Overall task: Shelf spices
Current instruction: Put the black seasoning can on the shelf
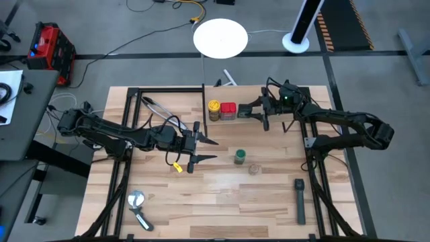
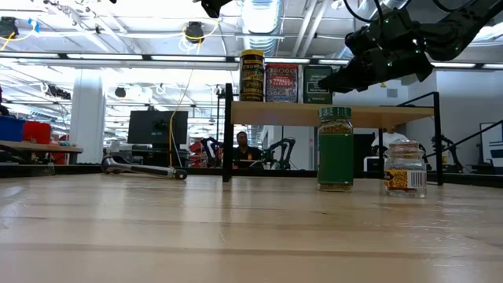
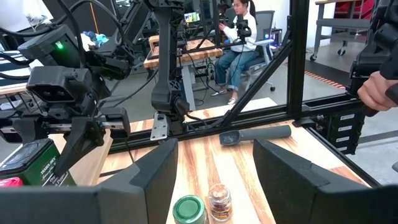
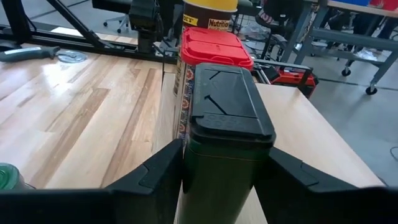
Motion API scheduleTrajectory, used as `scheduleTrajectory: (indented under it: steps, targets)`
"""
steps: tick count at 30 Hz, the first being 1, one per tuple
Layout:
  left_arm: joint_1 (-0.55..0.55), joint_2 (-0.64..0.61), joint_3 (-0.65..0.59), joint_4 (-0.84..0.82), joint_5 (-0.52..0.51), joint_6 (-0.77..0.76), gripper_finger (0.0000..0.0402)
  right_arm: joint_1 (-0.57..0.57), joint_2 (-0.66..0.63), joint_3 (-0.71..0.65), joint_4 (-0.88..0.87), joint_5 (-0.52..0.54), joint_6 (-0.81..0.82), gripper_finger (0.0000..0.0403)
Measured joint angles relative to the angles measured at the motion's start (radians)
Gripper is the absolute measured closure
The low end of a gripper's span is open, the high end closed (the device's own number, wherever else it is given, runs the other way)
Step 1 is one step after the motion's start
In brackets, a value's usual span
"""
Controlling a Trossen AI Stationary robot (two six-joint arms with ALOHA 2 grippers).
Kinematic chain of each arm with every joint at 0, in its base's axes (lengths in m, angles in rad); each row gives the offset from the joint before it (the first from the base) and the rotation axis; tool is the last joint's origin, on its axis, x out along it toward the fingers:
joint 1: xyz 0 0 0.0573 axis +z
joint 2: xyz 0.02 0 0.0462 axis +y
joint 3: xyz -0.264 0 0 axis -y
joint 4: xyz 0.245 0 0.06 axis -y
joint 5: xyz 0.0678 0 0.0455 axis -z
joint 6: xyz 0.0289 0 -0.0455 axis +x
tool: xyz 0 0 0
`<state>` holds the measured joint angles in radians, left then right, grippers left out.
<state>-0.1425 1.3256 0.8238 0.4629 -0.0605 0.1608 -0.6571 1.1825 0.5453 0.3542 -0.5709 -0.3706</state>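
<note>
The right wrist view shows the right pincer [image 4: 225, 167] grasping the dark grey square tin [image 4: 227, 118]; the left pincer [image 1: 205, 149] hangs released, shown overhead.

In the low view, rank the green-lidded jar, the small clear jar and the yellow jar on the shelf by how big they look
1. green-lidded jar, clearly the tallest.
2. small clear jar, which looks about as tall as the yellow one but wider.
3. yellow jar on the shelf, though it stands farther back, so its true size is unsure.
</note>
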Motion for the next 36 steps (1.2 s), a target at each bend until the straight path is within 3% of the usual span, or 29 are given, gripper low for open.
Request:
scheduleTrajectory:
  steps: [18, 36]
  targets:
    - [0.000, 0.000, 0.000, 0.026, 0.000, 0.000, 0.0201, 0.002, 0.000, 0.000, -0.001, -0.005, -0.041, 0.0220]
    - [0.000, 0.000, 0.000, 0.026, 0.000, -0.002, 0.0201, 0.002, 0.000, 0.001, -0.003, -0.006, 0.084, 0.0206]
